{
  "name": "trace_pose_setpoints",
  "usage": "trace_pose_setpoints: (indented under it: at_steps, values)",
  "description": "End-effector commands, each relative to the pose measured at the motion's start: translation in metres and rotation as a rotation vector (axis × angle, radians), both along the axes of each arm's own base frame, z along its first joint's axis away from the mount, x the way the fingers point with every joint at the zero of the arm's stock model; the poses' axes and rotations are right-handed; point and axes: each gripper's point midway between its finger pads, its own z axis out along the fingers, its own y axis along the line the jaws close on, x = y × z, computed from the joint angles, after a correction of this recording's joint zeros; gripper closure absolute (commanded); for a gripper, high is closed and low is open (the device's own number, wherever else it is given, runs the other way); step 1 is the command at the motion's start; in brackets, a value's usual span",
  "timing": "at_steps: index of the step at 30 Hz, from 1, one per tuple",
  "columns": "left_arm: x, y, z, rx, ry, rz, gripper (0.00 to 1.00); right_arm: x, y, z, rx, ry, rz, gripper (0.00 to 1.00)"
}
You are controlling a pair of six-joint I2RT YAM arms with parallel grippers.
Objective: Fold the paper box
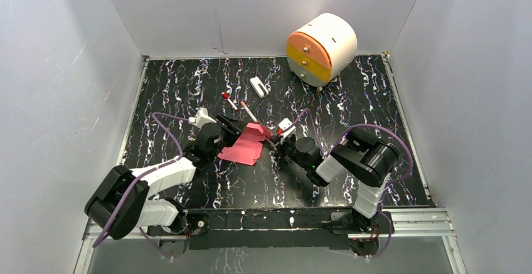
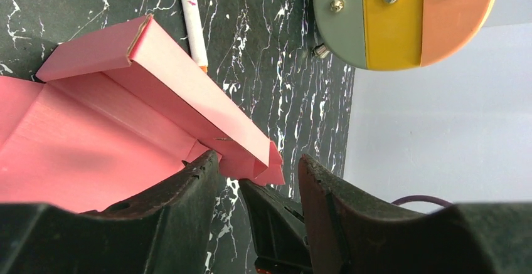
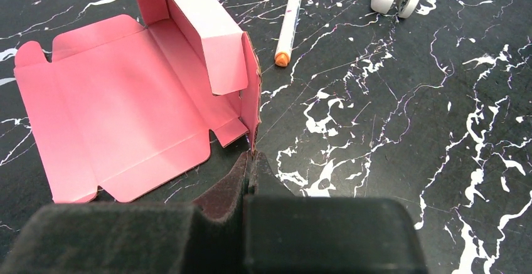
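Note:
The pink paper box lies partly folded mid-table: a flat sheet with one long panel raised and bent over. My right gripper is shut on the lower edge of the upright end flap, its jaws pinched together on the card. My left gripper is near the box's back edge, jaws apart. The folded corner and the right gripper's tip show between its fingers, and the left finger hovers above the sheet.
A round white drawer unit with orange and yellow fronts stands at the back right. Beyond the box lie an orange-tipped white pen, a red-capped pen and a small white clip-like object. Grey walls enclose three sides.

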Motion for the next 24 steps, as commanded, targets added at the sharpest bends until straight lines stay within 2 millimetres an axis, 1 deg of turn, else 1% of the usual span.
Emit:
trace_pose_setpoints:
  at_steps: [1,4,8,14,21,24]
  values:
    - [0.011,0.007,0.004,-0.053,-0.022,0.070,0.54,-0.002,0.002,0.014,0.037,-0.043,0.001,0.99]
    - [0.015,0.005,-0.002,-0.060,-0.005,0.072,0.57,-0.004,0.002,0.013,0.034,-0.040,0.005,0.99]
    - [0.018,0.004,-0.012,-0.112,0.018,0.080,0.62,-0.006,0.003,0.013,0.034,-0.040,0.010,0.99]
    - [0.025,0.005,-0.018,-0.157,0.022,0.100,0.71,-0.009,0.005,0.013,0.033,-0.039,0.019,0.99]
    - [0.031,0.005,-0.018,-0.190,0.013,0.106,0.77,-0.012,0.008,0.011,0.031,-0.037,0.027,0.99]
    - [0.032,0.005,-0.019,-0.210,0.016,0.106,0.83,-0.012,0.008,0.010,0.028,-0.034,0.028,0.99]
